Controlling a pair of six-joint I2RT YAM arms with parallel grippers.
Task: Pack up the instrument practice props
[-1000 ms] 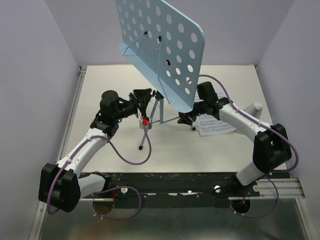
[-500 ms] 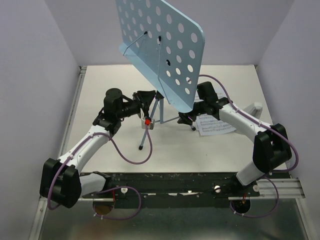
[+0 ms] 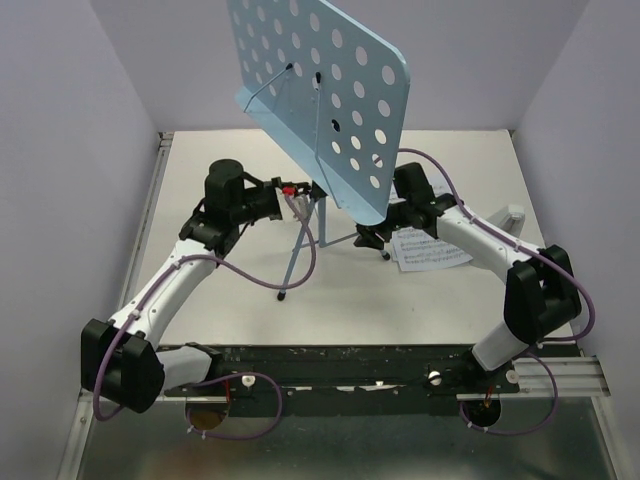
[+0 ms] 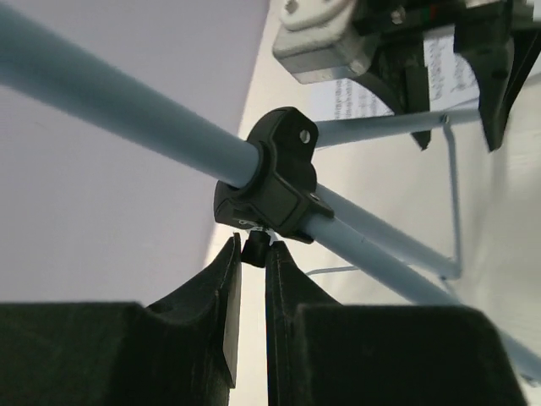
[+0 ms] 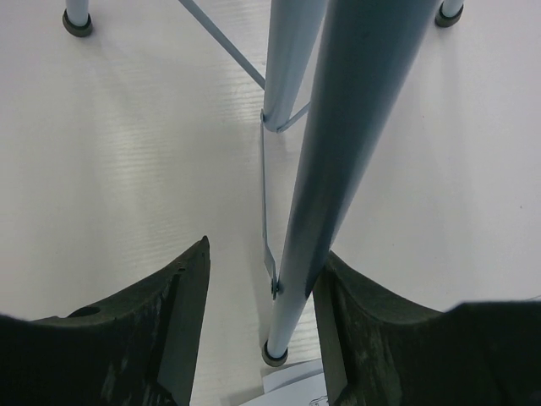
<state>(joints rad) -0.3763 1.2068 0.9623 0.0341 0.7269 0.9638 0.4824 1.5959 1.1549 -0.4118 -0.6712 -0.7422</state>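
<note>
The light-blue music stand stands at the table's middle back, its perforated tray tilted. My left gripper is at the black collar where the tubes meet. It is shut on the small black knob under that collar. My right gripper is open low around a tripod leg. The leg runs between the fingers and lies against the right finger. White sheet music lies on the table under my right arm, and a corner shows in the right wrist view.
Grey walls close in the white table on the left, back and right. A metal rail lies at the near right edge. Purple cables hang from both arms. Two rubber leg feet rest on the table ahead of my right gripper.
My left gripper has turned and closed on the collar's knob, and the near leg now stands steeper. The tray has shifted slightly left. The right arm has not moved.
</note>
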